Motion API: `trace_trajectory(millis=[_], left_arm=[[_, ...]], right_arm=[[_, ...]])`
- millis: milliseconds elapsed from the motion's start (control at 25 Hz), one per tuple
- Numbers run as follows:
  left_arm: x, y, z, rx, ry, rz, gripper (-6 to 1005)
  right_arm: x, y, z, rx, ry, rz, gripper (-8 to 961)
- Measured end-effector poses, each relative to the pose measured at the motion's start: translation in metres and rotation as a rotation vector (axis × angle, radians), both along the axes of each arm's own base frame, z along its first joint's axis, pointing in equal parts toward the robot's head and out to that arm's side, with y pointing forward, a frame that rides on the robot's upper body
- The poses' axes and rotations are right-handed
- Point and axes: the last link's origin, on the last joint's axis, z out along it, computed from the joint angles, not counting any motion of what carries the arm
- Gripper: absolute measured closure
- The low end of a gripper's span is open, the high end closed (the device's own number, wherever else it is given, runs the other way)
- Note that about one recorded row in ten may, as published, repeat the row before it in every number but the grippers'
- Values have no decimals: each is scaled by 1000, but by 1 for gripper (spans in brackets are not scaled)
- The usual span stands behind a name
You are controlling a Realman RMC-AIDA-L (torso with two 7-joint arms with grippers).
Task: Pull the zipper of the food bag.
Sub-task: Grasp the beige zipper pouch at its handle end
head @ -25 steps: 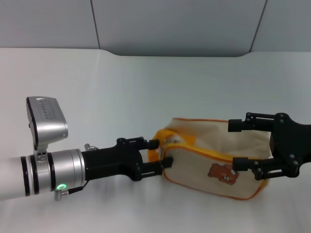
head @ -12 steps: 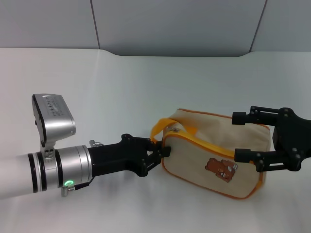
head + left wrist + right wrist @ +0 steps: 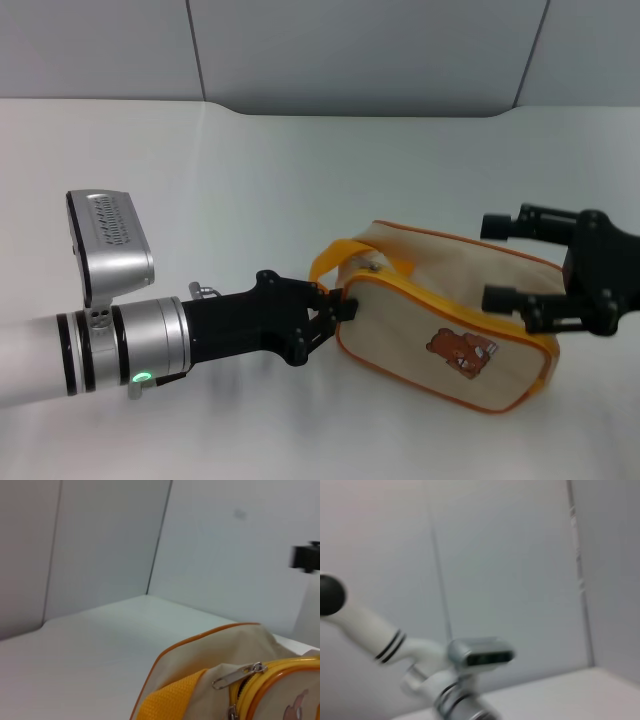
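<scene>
The food bag (image 3: 420,325) lies tilted on the white table, bear print facing front. Its orange-yellow zipper (image 3: 450,308) runs along the top front edge. The silver pull tab (image 3: 372,267) lies free near the strap loop (image 3: 335,255). My left gripper (image 3: 335,310) is shut on the bag's left end corner, just under the strap. My right gripper (image 3: 503,262) is open, its fingers spread over the bag's right end. The left wrist view shows the bag (image 3: 215,645), the zipper (image 3: 280,672) and the pull tab (image 3: 237,676). The right wrist view does not show the bag.
The white table (image 3: 300,180) stretches behind and to the left of the bag. Grey wall panels (image 3: 350,50) stand at its far edge. The right wrist view shows my left arm's wrist camera (image 3: 480,652).
My left gripper closed on the bag's left end and pushed it slightly right. The bag went from slumped to taut and tilted. My right gripper moved only slightly and stayed open.
</scene>
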Motion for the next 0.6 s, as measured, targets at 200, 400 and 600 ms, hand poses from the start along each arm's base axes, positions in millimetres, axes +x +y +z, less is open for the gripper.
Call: trace_trajectory(millis=[200, 400, 600], left_arm=[[2, 3, 15, 35, -7, -78, 912], [3, 11, 39, 72, 0, -143, 915], [9, 22, 53, 69, 21, -173, 917]], right_arm=[[-1, 10, -3, 191, 58, -28, 122], [-5, 24, -14, 385, 30, 16, 128], [-13, 41, -31, 481, -25, 83, 154]])
